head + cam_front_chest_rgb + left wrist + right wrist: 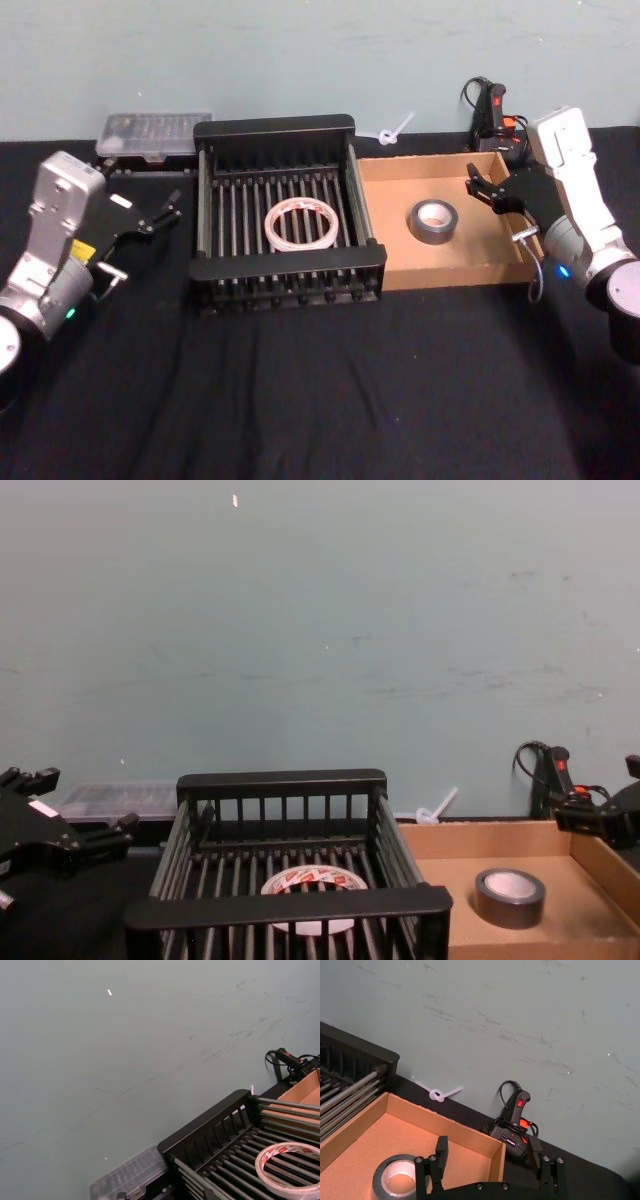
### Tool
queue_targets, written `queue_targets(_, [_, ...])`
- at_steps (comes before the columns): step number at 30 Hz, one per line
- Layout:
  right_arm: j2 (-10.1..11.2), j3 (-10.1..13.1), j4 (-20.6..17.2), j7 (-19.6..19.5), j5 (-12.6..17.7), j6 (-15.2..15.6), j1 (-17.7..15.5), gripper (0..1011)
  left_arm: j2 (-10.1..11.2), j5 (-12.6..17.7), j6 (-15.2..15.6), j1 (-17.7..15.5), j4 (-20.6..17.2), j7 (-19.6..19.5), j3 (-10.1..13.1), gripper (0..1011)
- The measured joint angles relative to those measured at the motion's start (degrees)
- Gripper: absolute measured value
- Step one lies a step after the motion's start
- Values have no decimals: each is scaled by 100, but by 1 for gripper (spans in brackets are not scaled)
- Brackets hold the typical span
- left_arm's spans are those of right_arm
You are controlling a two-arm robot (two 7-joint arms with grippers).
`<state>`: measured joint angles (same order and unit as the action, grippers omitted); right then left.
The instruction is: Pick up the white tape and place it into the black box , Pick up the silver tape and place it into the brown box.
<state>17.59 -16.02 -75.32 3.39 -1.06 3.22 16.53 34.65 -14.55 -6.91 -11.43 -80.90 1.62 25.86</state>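
Head view: white tape (300, 224) lying flat on the slatted bottom of the black box (285, 130), near the middle; silver tape (434, 221) flat on the floor of the brown box (440, 165), toward its left-centre. Boxes side by side, touching, at the back of the black-draped counter (320, 390). Left gripper (168, 210) just off the crate's left wall, jaws parted, holding nothing. Right gripper (480, 186) above the cardboard box's far right corner, jaws spread, empty. Clear plastic case (152, 133) at the counter's back edge behind the left gripper; black hot-glue gun (492, 110) by the back right.

Left wrist view: crate's far wall (210, 1130) and bars, white ring with red print (290, 1165) resting on them, plastic case (127, 1177) beyond.

Right wrist view: right gripper (490, 1160) over the cardboard box's corner (495, 1157), jaws wide apart, nothing between; grey roll (395, 1180) on the floor below; glue gun (517, 1125) and a white zip tie (439, 1093) on the counter behind.

Chest view: white ring (315, 885) low inside the crate (285, 905); grey roll (510, 895) in the cardboard box (480, 840); left gripper (75, 825) at left, jaws apart; right gripper (632, 792) at right edge.
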Motion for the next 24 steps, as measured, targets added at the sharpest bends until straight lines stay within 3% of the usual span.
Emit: queue_targets(24, [0,0,0,-1,0,0,0,1003,0,0,0,0,0,0,0,1001])
